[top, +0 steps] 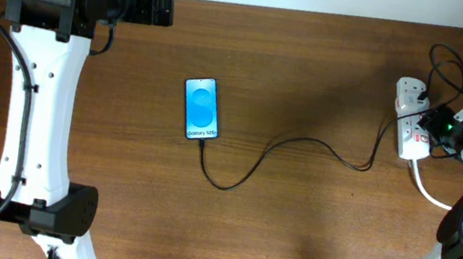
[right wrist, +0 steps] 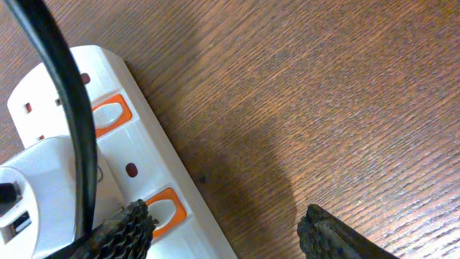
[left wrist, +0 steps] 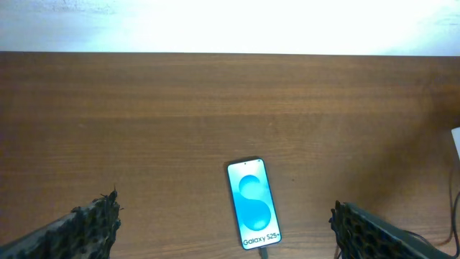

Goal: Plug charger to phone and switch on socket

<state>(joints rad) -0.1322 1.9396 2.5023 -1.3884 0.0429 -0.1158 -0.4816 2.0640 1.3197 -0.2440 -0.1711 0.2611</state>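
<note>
The phone (top: 202,108) lies face up on the wooden table with a blue screen reading "Galaxy S25+"; it also shows in the left wrist view (left wrist: 253,213). The charger, a thin black cable (top: 289,147), runs from the phone's lower end across to the socket (top: 410,119), a white power strip at the far right. In the right wrist view the strip (right wrist: 144,169) shows orange-rimmed switches; one finger of my partly closed right gripper (right wrist: 223,230) rests over a switch. My left gripper (left wrist: 223,230) is open and empty, held high above the phone.
A white adapter (right wrist: 36,194) sits plugged in the strip, with a black cable (right wrist: 65,108) crossing it. The strip's thick white cord (top: 425,188) trails toward the right arm's base. More black cables loop at the back right (top: 451,75).
</note>
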